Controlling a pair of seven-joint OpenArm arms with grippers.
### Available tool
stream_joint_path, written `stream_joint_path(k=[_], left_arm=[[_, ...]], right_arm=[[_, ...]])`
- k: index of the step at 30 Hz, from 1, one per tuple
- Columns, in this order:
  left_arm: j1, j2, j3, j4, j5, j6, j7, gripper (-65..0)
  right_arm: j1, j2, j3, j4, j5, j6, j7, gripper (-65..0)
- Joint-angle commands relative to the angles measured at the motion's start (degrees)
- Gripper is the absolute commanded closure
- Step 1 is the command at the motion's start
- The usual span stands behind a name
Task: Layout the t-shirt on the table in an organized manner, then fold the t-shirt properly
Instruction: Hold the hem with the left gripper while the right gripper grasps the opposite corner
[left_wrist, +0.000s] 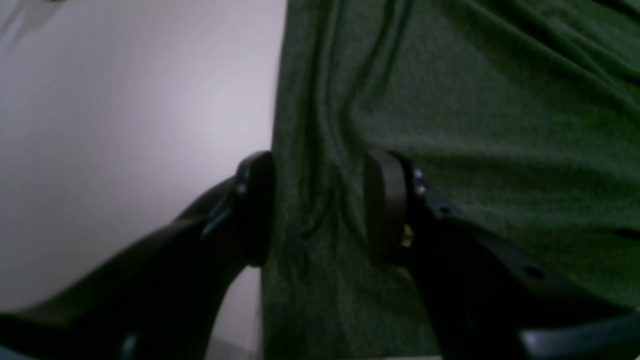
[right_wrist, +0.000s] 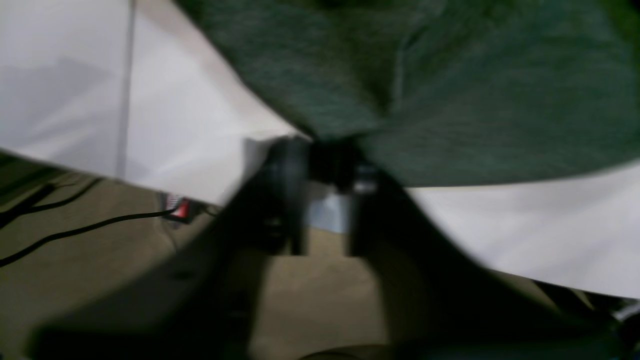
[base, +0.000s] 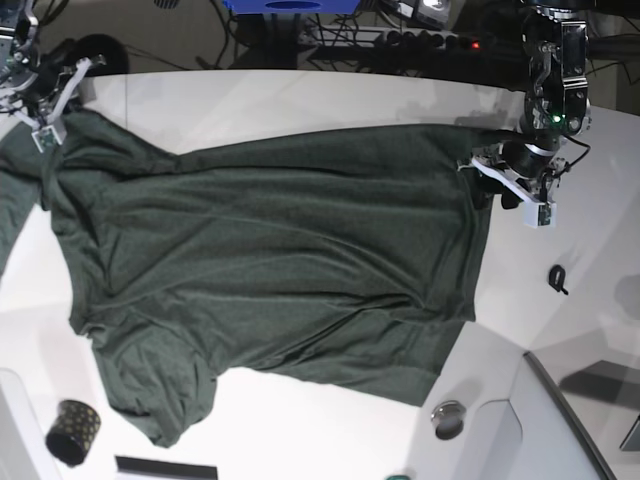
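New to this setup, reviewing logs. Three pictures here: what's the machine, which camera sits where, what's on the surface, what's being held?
It is a robot with two arms. Each arm ends in a two-fingered tool with a small camera just behind it. The third camera looks down over the whole white table.

A dark green t-shirt lies spread across the table. A small black gold-dotted cup stands near one sleeve.

The left tool stands at one edge of the shirt, a strip of cloth between its fingers; the jaws are apart, and whether they press the cloth is unclear. In the overhead view this arm is on the right.

The right tool is closing on a corner of the shirt at the table's edge, though that picture is blurred.
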Motion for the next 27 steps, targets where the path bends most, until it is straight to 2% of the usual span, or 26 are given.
stream_joint_path(k=[1,4,10,15,21,23,27], left_arm=[[-0.23,-0.54,-0.3,0.89,-0.35,-0.4,-1.11,-28.3],[-0.23,-0.54,-0.3,0.89,-0.35,-0.4,-1.11,-28.3],[-0.23,-0.54,-0.3,0.89,-0.35,-0.4,-1.11,-28.3],[-0.23,-0.54,-0.3,0.89,-0.35,-0.4,-1.11,-28.3],[-0.23,-0.54,-0.3,0.89,-0.35,-0.4,-1.11,-28.3],[-0.23,-0.54,-0.3,0.89,-0.35,-0.4,-1.11,-28.3],[-0.23,-0.54,-0.3,0.89,-0.35,-0.4,-1.11,-28.3]], right_arm=[[-0.44,0.11,0.02,0.4,-1.02,0.16,-1.58,0.0],[-1.14,-0.42,-1.3,3.04,-1.37,1.74,-2.02,-0.5],[-3.51,-0.42,-7.1,14.29,-1.37,2.05,-11.34,-0.6],[-1.23,-0.15,-8.95,23.43,-1.37,2.05,-20.75,-0.6],[10.73,0.9,-10.7,27.56,-1.37,2.05,-34.82,-0.6],[16.09,1.25,-12.2,25.28,-1.37,2.05,-37.28,-0.6],[27.43,1.34,-12.9,14.29,-1.46,2.05,-37.8,-0.9]])
